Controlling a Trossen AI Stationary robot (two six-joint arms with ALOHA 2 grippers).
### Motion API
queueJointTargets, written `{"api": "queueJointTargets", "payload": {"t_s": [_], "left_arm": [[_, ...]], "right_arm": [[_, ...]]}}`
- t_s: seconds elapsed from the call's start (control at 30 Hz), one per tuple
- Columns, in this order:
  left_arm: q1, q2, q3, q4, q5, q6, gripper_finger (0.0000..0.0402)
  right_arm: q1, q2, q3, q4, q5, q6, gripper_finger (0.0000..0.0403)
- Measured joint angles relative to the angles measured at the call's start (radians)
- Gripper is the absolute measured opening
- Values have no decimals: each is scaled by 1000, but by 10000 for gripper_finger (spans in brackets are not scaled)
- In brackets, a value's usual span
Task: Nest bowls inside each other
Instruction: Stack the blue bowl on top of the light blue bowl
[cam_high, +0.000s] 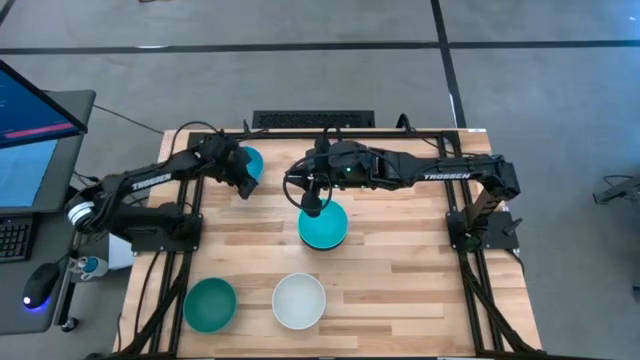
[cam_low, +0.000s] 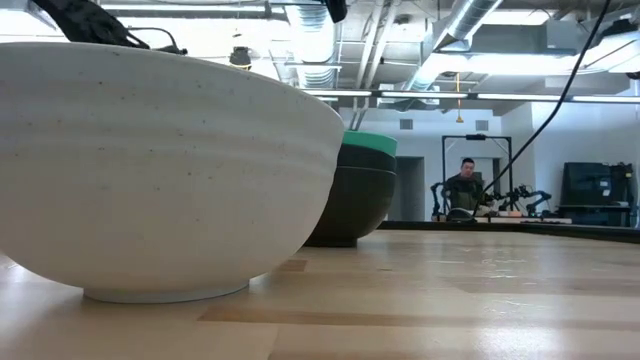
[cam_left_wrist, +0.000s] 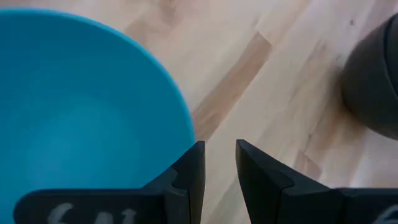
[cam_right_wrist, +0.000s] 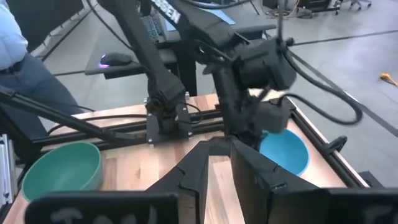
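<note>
Mid-task, with 1 stack judged already made: in the low view the teal bowl (cam_low: 369, 144) sits in what look like 2 black bowls (cam_low: 352, 205), behind the loose white bowl (cam_low: 150, 170) at the near edge of the bench (cam_high: 400, 290).

Now seemingly lining up the left hand on the far blue bowl. Left hand (cam_left_wrist: 217, 165) at the far left, narrow and empty, just beside the rim of the far blue bowl (cam_left_wrist: 81, 106) (outside it, not around it). Right hand (cam_high: 312, 207) over the far rim of the middle blue bowl (cam_high: 324, 228), tips drawn together, nothing between them.

Next move, probably: spread a hand, straddle a rim with 1 finger inside, pinch, lift, then lower squarely into another bowl. Likely trouble: a thin plastic rim slipping, or a tilted bowl jamming instead of seating.
</note>
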Motion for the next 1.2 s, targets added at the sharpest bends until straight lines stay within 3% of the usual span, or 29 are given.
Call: {"api": "queueJointTargets", "payload": {"t_s": [0.3,0.63,0.83,1.2], "left_arm": [[1,117,0,118,12,7,78],[1,74,53,85,118,28,55],[7,44,140,-43,-16,122,68],[66,53,145,-172,-46,172,107]], "right_arm": [[0,0,0,0,0,0,93],[-18,0,0,-7,-2,-7,93],[-22,0,0,-8,-4,-7,93],[-19,0,1,-8,-30,-8,93]]}}
